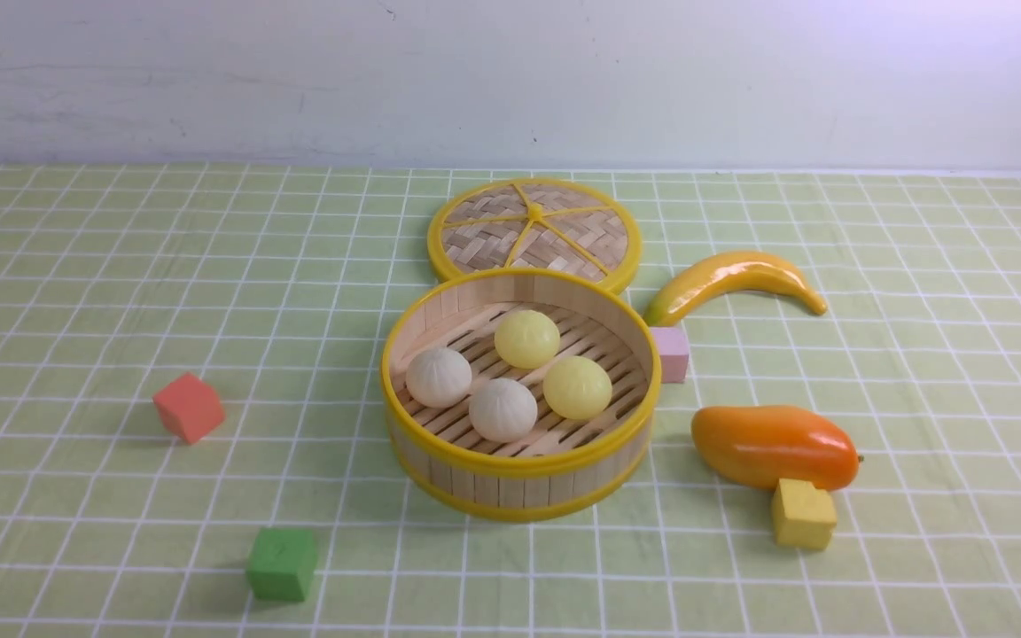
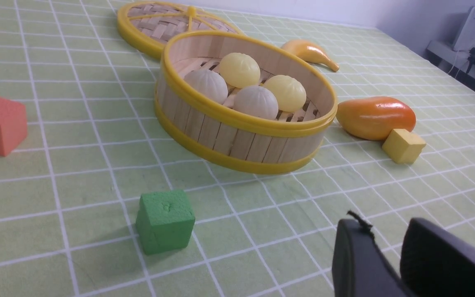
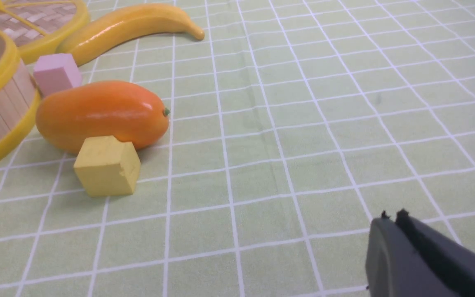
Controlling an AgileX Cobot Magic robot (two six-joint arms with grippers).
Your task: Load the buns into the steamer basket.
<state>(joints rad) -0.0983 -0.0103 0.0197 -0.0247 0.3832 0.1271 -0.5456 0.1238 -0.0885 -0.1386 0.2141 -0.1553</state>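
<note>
all four buns (image 1: pixel 509 376) sit inside the steamer basket (image 1: pixel 519 461); i'd retract clear, left gripper (image 2: pixel 390 243) parted and empty, right gripper (image 3: pixel 393 216) clenched on nothing.

Four buns (image 1: pixel 510 377), two off-white and two pale yellow, sit close together inside the round bamboo steamer basket (image 1: pixel 519 483), which stands upright.

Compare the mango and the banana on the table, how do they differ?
The mango is plump, oval and glossy orange; the banana is slim, curved and yellow. The mango lies nearer the camera, touching a yellow cube, while the banana lies farther back, beside the woven lid. Both rest on the checked cloth, to the right of the steamer basket.
</note>
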